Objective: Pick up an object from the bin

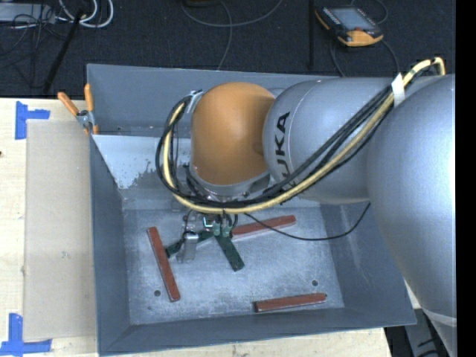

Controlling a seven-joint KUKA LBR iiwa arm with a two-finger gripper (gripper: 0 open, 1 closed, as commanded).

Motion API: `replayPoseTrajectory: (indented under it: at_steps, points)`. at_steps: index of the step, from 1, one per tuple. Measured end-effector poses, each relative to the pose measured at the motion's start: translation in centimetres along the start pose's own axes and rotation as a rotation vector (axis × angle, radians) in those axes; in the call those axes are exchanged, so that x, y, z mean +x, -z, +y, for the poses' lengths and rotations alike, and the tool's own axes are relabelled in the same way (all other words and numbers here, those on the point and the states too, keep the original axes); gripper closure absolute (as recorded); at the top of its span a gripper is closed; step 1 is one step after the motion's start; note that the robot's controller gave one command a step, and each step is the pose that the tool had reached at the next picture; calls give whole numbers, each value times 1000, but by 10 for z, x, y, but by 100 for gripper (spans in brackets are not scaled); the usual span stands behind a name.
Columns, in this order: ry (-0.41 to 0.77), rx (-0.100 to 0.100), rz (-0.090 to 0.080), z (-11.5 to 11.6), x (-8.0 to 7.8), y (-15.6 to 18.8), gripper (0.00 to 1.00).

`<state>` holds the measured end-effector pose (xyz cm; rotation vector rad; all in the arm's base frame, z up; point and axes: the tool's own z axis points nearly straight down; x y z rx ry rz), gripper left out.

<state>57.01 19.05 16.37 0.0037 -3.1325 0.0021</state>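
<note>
My gripper (204, 257) hangs below the orange dome, over the middle of the bin floor. Its two dark green fingers are spread apart, one tip pointing left (172, 252) and one down-right (236, 263), with nothing visible between them. A flat reddish-brown stick (162, 263) lies slanted just left of the left fingertip, apart from it. A second stick of the same kind (266, 224) lies nearly level just right of the gripper, its left end hidden under the wrist.
A third reddish-brown stick (290, 302) lies along the bin's front wall, at the lower right. The arm and its cables cover the bin's right and back parts.
</note>
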Motion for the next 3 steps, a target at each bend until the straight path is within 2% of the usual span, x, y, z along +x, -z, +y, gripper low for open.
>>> replayPoseTrajectory:
  at_steps: [1, 2, 3]
  points:
    - [118, 2, -1, -42, -9, -98, 0]
    - [116, -1, -8, -41, -10, -94, 100]
    - [151, -2, -17, -56, 10, 67, 100]
